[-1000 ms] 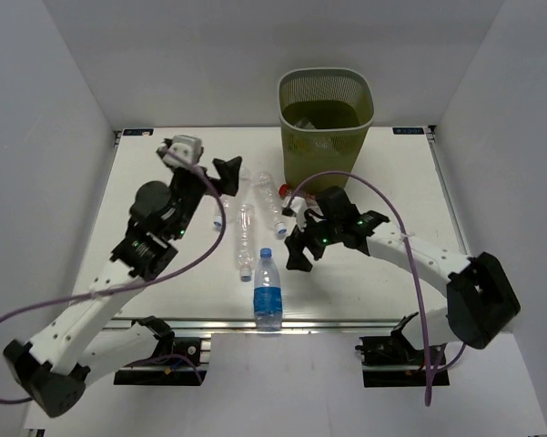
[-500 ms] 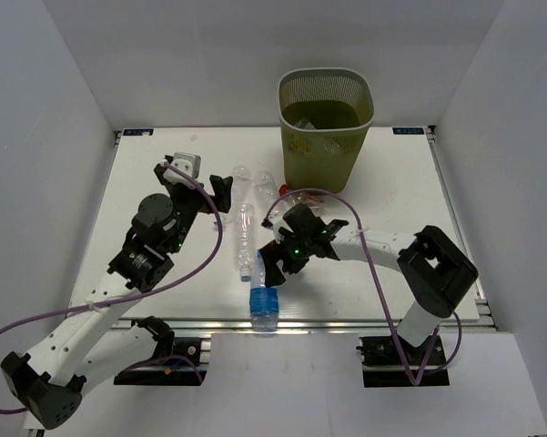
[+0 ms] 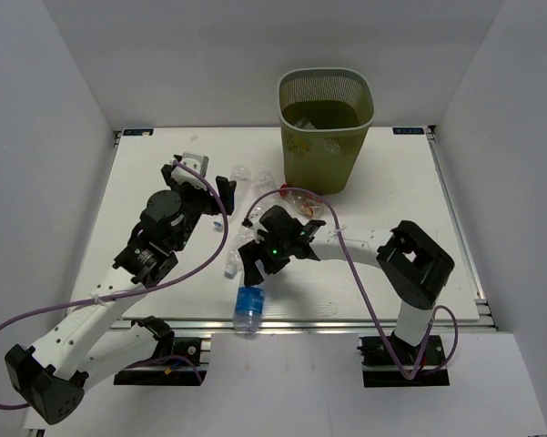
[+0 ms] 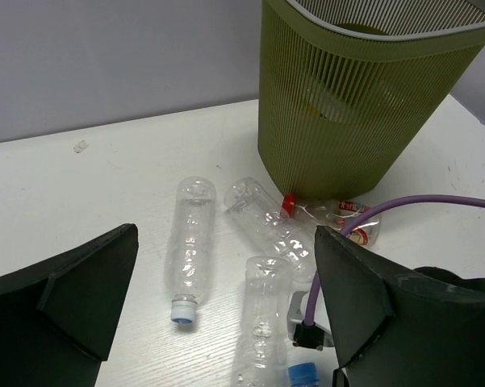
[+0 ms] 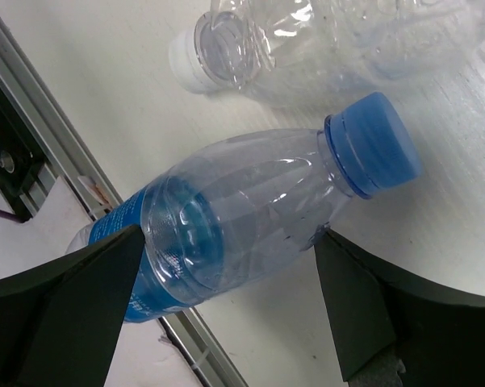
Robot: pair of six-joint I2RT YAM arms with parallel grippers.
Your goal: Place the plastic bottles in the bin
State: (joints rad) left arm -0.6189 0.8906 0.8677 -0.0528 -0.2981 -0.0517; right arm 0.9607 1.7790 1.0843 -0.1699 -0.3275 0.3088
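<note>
Right gripper [image 5: 226,270]: jaws spread wide, flanking blue-capped bottle [image 5: 226,214].
Blue-capped bottle: lying at table [image 3: 391,273] edge, 6 o'clock.
Bin [image 3: 324,166]: 12 o'clock; clear bottles [image 4: 190,242] lie between.
Left gripper [image 4: 226,302]: open, empty.

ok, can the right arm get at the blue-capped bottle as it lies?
Probably yes. The right tool is open, with the blue-capped bottle lying between its fingers and nothing in the way.
</note>
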